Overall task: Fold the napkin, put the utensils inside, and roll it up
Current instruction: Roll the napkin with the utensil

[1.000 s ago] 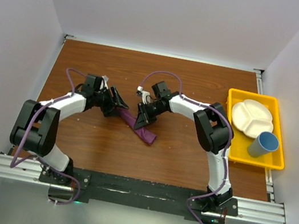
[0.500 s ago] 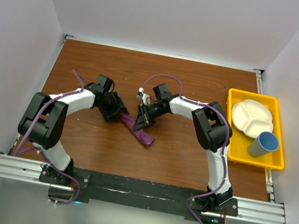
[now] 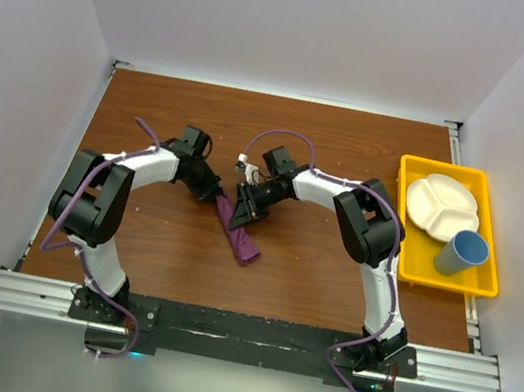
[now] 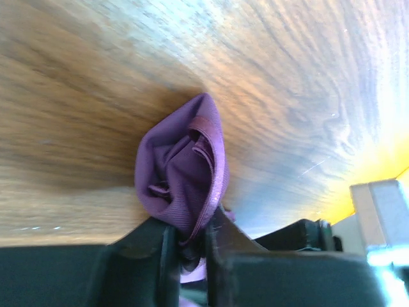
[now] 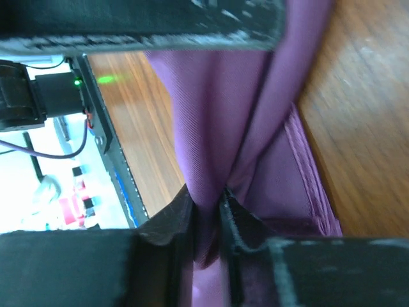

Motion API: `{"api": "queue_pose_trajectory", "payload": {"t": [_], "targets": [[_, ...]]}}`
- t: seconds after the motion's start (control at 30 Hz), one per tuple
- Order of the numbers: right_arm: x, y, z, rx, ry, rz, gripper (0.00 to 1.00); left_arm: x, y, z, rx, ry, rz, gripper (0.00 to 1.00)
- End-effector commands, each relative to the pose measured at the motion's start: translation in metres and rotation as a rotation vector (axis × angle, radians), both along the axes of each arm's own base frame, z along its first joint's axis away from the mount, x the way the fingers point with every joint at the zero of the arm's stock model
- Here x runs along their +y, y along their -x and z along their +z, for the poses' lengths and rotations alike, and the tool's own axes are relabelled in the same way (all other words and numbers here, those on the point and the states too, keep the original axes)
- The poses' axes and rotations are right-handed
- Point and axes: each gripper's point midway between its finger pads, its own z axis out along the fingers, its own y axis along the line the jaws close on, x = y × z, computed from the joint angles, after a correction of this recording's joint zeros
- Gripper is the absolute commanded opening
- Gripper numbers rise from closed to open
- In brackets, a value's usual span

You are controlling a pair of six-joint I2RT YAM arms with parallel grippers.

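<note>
Purple napkin [image 3: 238,233] lies near the middle of the brown table [image 3: 351,151] as a narrow, bunched strip. It runs on a diagonal from between the two arms toward the near edge. The left pincer [image 4: 190,231] is clamped on the far end of the strip; in its wrist view the cloth stands out past the fingers as a crumpled lump, with a hem showing. The right pincer [image 5: 208,203] is pressed together on a fold of the same cloth, just beside the left one. Well apart, at the right side of the table, a yellow tray [image 3: 423,263] holds a white plate [image 3: 440,207] and a blue cup [image 3: 461,254].
</note>
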Motion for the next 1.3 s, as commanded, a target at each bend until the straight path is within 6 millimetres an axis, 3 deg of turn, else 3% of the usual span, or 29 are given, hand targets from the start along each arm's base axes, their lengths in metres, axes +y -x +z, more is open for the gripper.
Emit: {"api": "queue_pose_trajectory", "payload": {"t": [0.0,0.07,0.1,0.2,0.33,0.4,0.5,0.73,1.03,1.13,1.23,1.27], "targets": [[-0.015,-0.025,0.013,-0.153,0.111,-0.053,0.37,0.029,0.015,-0.021,0.057,-0.147,-0.014,0.00],[-0.018,-0.026,0.018,-0.208,0.164,-0.057,0.47,0.033,0.021,-0.015,0.073,-0.161,0.005,0.00],[-0.019,-0.031,0.027,-0.264,0.189,-0.070,0.58,0.035,0.025,-0.014,0.088,-0.168,0.016,0.00],[-0.017,-0.033,0.038,-0.420,0.295,-0.078,0.71,0.035,0.040,-0.014,0.164,-0.153,0.059,0.00],[-0.002,-0.016,0.046,-0.617,0.392,-0.045,0.75,0.031,0.047,-0.011,0.199,-0.117,0.087,0.00],[0.000,-0.021,0.050,-0.722,0.438,-0.093,0.76,0.028,0.047,-0.009,0.206,-0.101,0.095,0.00],[0.018,-0.002,0.059,-0.844,0.418,-0.085,0.77,0.025,0.047,-0.005,0.213,-0.080,0.105,0.00],[0.029,0.011,0.041,-0.969,0.522,-0.046,0.77,0.022,0.050,-0.003,0.254,-0.060,0.148,0.00],[0.021,0.006,0.021,-1.096,0.640,-0.049,0.70,0.017,0.058,-0.005,0.300,-0.020,0.175,0.00],[0.020,0.007,0.017,-1.087,0.648,-0.055,0.59,0.016,0.059,-0.006,0.312,-0.010,0.179,0.00],[0.018,0.005,0.016,-1.082,0.651,-0.071,0.41,0.015,0.059,-0.006,0.307,-0.001,0.177,0.00],[0.019,0.006,0.014,-1.069,0.646,-0.066,0.27,0.015,0.060,-0.007,0.310,0.007,0.178,0.00]]}}
